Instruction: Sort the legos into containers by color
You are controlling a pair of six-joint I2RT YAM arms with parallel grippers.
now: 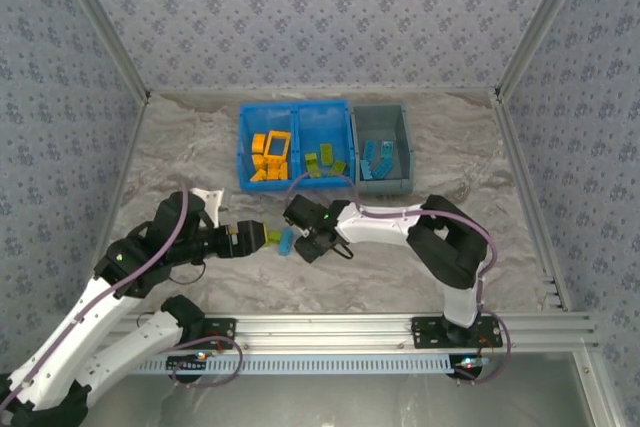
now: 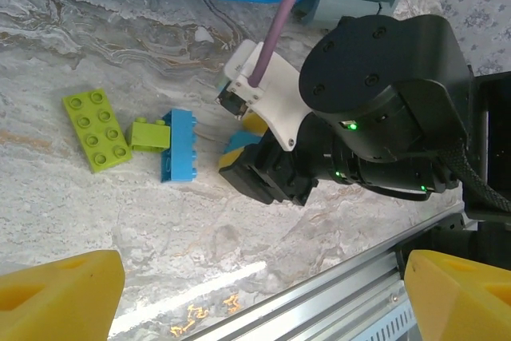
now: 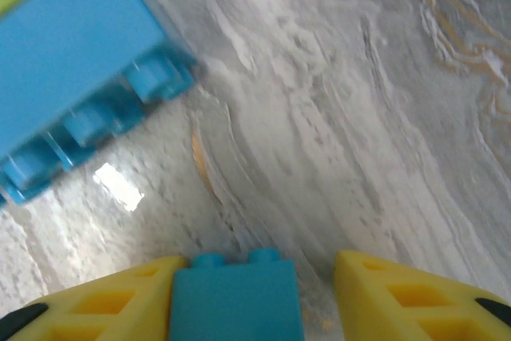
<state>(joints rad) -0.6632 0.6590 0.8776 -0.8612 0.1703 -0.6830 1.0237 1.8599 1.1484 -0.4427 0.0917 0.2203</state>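
While most legos (image 1: 270, 155) sit sorted in blue bin (image 1: 244, 152) & grey bin (image 1: 405, 147) at table's far edge, right gripper (image 3: 255, 281) closes on a light-blue brick (image 3: 231, 301) mid-table, left gripper (image 2: 259, 293) wide open, empty; lime plate (image 2: 96, 129), lime brick (image 2: 150, 134), blue brick (image 2: 180, 145) remain.

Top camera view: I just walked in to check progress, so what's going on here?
The right end effector is closing on a small light blue plastic brick. The left end effector hangs open near two lime green bricks and another light blue brick. Orange bricks and green bricks lie in the blue two-compartment bin, light blue ones in the grey bin.
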